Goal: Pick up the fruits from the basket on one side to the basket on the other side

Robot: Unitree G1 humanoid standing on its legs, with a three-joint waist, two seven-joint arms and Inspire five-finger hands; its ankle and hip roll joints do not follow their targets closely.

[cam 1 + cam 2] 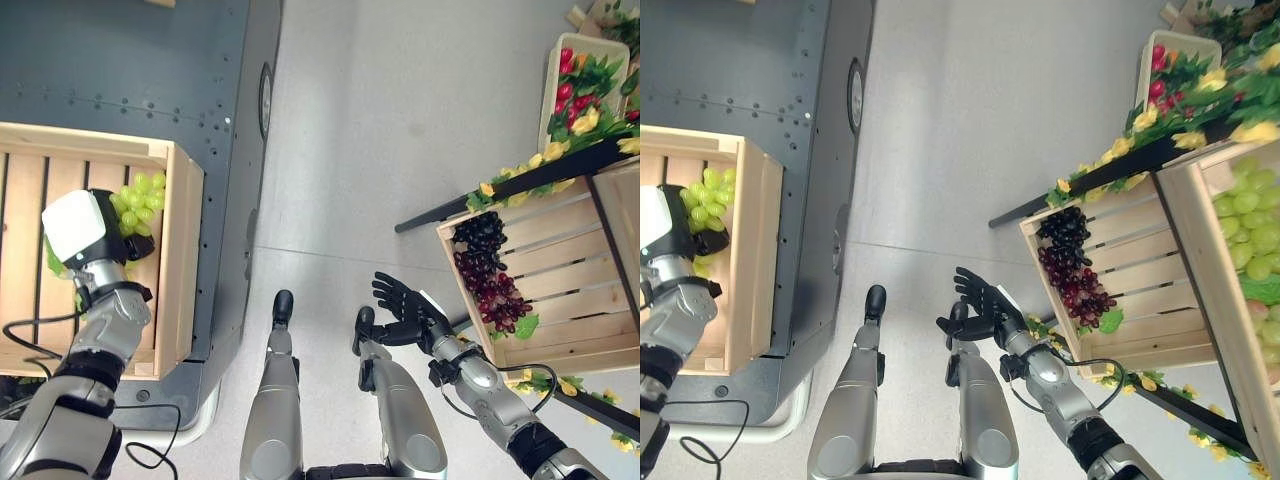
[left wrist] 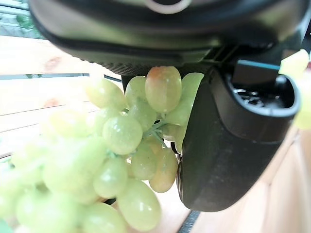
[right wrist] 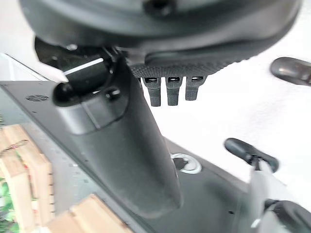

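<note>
I count two wooden crates at the sides, plus a third crate at the far right edge of the right eye view. The left crate (image 1: 185,260) sits on a dark platform (image 1: 150,70) and holds one bunch of green grapes (image 1: 138,203) against its inner right wall. The right crate (image 1: 560,270) holds two bunches, one of black grapes (image 1: 481,231) and one of red grapes (image 1: 495,290), lying one after the other along its left wall, with a green leaf (image 1: 525,325) at the end of the red bunch. The third crate (image 1: 1200,250) holds more green grapes (image 1: 1250,220).

My left hand (image 1: 128,236) is down inside the left crate, and in its wrist view the thumb (image 2: 228,145) and fingers pinch the green grapes. My right hand (image 1: 408,308) hangs over the floor just left of the right crate, fingers spread and holding nothing, near the red grapes but not touching them.

A tub of red produce stands beyond the right crate.
</note>
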